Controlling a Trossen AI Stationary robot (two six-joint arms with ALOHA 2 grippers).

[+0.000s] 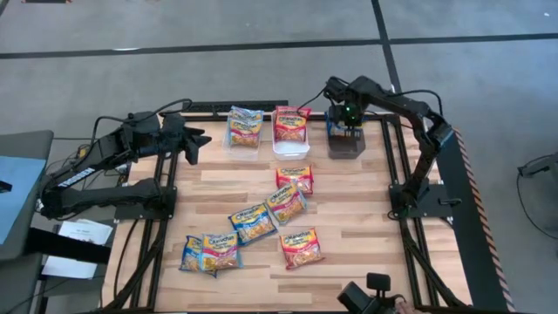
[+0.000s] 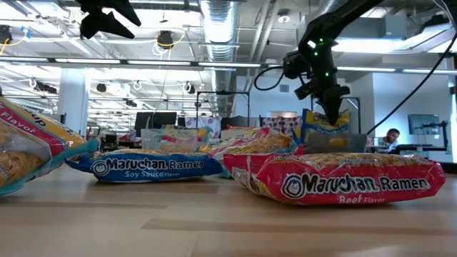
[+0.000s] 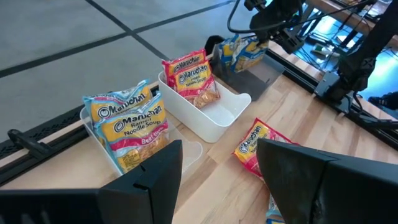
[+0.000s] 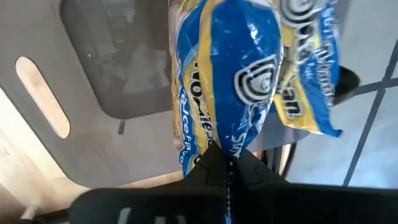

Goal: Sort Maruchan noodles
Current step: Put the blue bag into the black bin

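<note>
surface (image 1: 349,218) below the right claw (image 1: 346,133) carries loose maruchan noodles (image 1: 288,205). that claw pinches a blue packet (image 4: 224,81) over the grey bin (image 1: 346,145); releasing looks next. left claw (image 1: 193,144) waits spread, well apart.

We see a table (image 1: 349,262) of pale wood planks, smooth and lightly sheened, framed by matt black metal rails (image 1: 436,253). The Maruchan noodles (image 2: 350,184) come in crinkly, glossy plastic wrappers — light glints off their folds. The white bin (image 3: 214,112) looks like smooth matt plastic; the grey bin (image 4: 124,74) is smoky, translucent plastic. The floor (image 1: 174,26) beyond is dull grey — smooth and hard, like concrete.
</note>
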